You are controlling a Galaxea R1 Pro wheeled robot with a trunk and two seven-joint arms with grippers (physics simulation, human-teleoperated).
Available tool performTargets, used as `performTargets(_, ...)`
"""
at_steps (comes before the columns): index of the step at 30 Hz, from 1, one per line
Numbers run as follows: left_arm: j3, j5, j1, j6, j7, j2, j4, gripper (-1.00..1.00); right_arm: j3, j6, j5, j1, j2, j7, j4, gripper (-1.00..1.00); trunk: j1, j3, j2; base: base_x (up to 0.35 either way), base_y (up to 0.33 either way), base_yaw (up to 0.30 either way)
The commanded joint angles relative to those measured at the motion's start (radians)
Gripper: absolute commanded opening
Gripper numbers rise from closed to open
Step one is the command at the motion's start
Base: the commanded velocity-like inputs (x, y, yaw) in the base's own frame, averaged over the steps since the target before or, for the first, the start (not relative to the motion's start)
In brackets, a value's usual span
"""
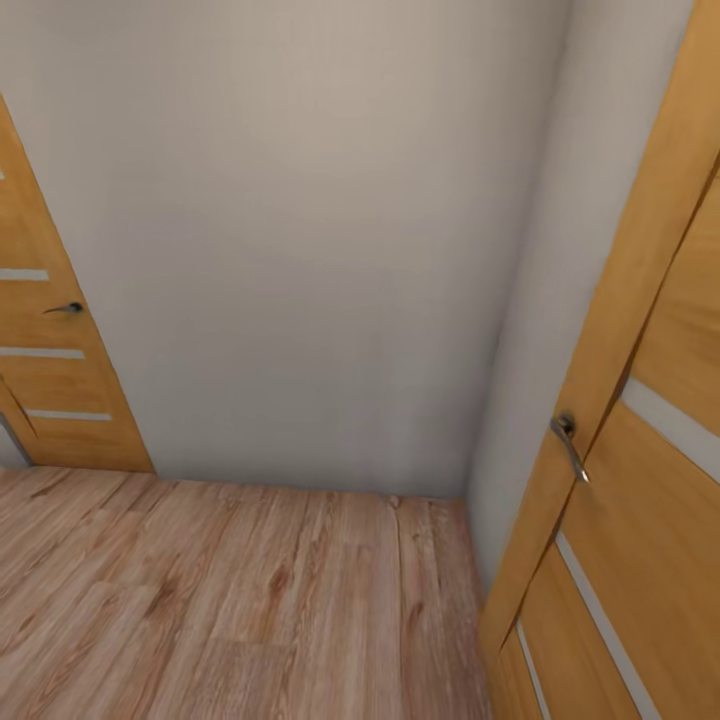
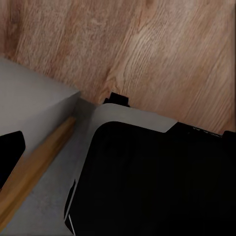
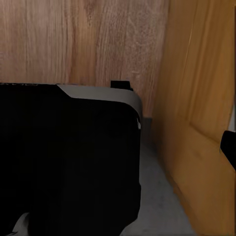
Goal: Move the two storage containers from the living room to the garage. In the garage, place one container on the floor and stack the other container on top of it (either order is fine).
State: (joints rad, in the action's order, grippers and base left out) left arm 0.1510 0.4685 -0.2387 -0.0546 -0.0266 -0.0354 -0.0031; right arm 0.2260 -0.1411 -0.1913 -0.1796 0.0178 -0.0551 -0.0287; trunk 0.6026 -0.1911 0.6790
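The two storage containers are out of view, and so is the garage. I face a corner of beige wall over a light wood-plank floor. In the left wrist view a dark fingertip pokes in at the frame edge, above my black base and the planks. Another dark fingertip shows at the frame edge of the right wrist view, beside a wooden door. Nothing is seen held in either gripper.
A light wooden door with a metal handle stands at the left. A second wooden door with a handle is very close on the right. The wall corner blocks the way straight ahead.
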Motion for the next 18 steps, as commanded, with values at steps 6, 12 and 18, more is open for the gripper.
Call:
performTargets(6,0.009,0.007,-0.001,-0.002,-0.003,0.000,0.000,1.00,0.010,-0.005,-0.009,-0.001,-0.001,-0.001,-0.003,1.00,0.001,-0.001,0.001,0.322,0.000,0.000)
performTargets(12,0.008,0.007,-0.001,-0.002,-0.003,0.000,0.000,1.00,0.010,-0.005,-0.008,-0.001,0.000,-0.001,-0.004,1.00,0.001,-0.001,0.001,0.322,0.000,0.000)
performTargets(18,0.007,0.007,-0.001,-0.001,-0.003,0.000,0.000,1.00,0.010,-0.005,-0.008,-0.001,0.000,-0.002,-0.003,1.00,0.001,-0.001,0.001,0.322,0.000,0.000)
